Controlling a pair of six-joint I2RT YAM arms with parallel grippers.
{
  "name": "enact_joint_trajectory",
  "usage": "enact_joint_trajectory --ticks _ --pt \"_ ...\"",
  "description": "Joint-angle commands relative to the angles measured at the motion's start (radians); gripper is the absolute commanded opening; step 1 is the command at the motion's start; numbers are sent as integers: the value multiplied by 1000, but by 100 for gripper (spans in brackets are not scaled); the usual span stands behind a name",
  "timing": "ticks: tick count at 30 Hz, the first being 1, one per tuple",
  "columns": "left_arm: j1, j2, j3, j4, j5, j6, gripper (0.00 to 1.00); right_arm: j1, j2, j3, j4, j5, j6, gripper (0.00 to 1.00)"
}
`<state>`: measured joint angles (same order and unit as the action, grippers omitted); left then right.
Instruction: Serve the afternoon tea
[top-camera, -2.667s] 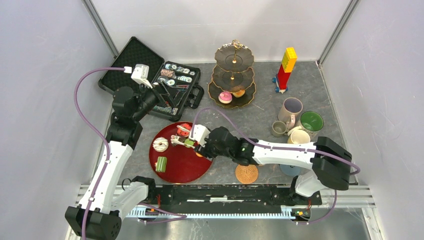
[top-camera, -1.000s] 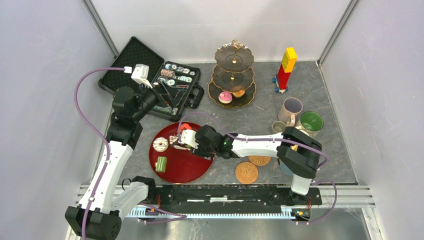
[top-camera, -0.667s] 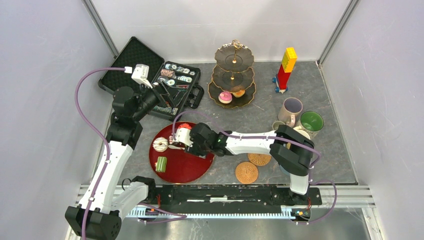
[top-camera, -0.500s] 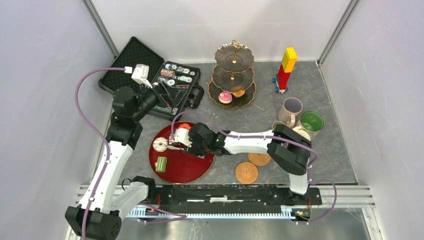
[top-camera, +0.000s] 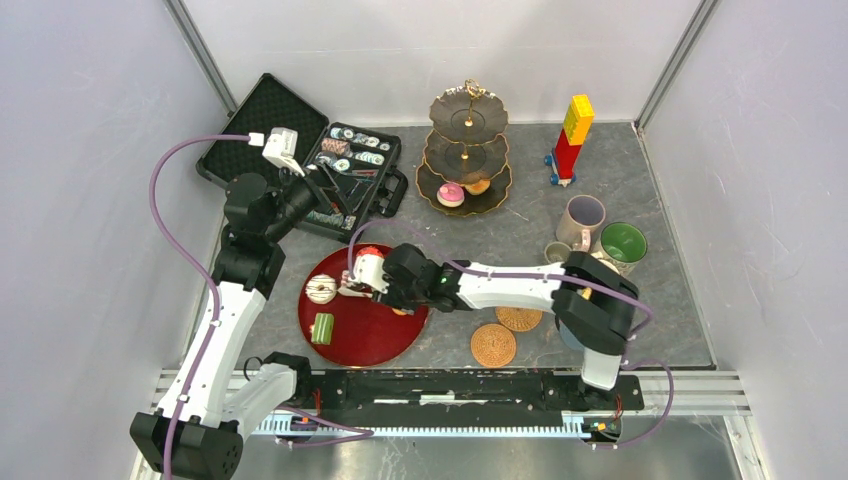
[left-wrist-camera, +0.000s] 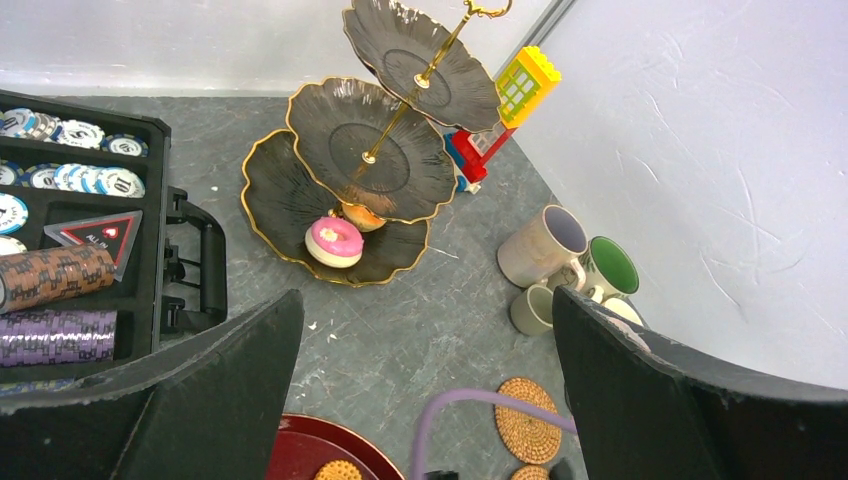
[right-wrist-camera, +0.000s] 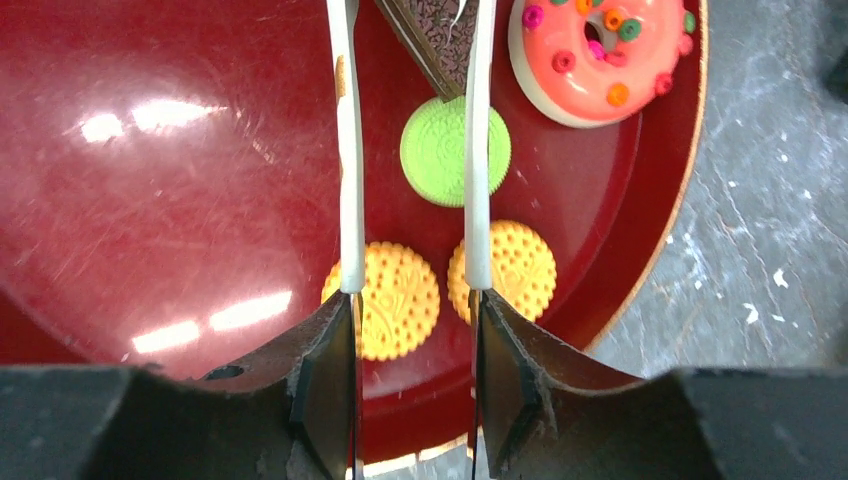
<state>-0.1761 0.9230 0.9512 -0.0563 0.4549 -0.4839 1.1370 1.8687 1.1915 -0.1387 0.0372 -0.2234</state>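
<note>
My right gripper (top-camera: 362, 280) (right-wrist-camera: 412, 330) is shut on the metal tongs (right-wrist-camera: 347, 150) and holds them low over the red tray (top-camera: 372, 338). In the right wrist view a green macaron (right-wrist-camera: 455, 150) lies between the tong arms. A chocolate cake slice (right-wrist-camera: 440, 40) lies further along them; the tong tips are out of frame. An orange-pink donut (right-wrist-camera: 598, 55) and two yellow biscuits (right-wrist-camera: 395, 298) lie beside them. My left gripper (left-wrist-camera: 425, 390) is open and empty, raised over the black case. The three-tier stand (top-camera: 467, 150) holds a pink donut (top-camera: 450, 194) on its bottom tier.
A white donut (top-camera: 321, 289) and a green cake (top-camera: 322, 327) lie on the tray's left. Lilac (top-camera: 580, 220), green-lined (top-camera: 622, 243), grey (top-camera: 557, 257) and yellow (top-camera: 600, 270) mugs cluster at the right. Two coasters (top-camera: 493, 346) lie near the front. A block tower (top-camera: 572, 135) and an open case (top-camera: 335, 170) stand at the back.
My right arm folded in and its wrist slid a little left over the tray with the tongs, then edged back right. A second coaster is now uncovered. The left arm has not moved.
</note>
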Motion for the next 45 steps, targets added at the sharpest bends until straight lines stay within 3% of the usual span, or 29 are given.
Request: enact_joint_trajectory --ticks 1,10,20,23,28,45 --pt "-3 1 22 42 21 -42 100 0 -182 -60 32 2 31 37" --pt "-3 0 21 44 21 -44 100 -45 -483 -314 66 123 73 35" --pt "-3 -4 20 47 27 -50 100 -478 -692 -632 170 166 222 32" --pt "-3 -3 20 50 29 -51 100 -593 -670 -623 191 134 265 32" --pt "-3 0 18 52 29 -52 100 -678 -577 -535 226 128 298 32" --pt "-3 14 20 52 40 -58 100 -770 -214 -225 264 207 364 31"
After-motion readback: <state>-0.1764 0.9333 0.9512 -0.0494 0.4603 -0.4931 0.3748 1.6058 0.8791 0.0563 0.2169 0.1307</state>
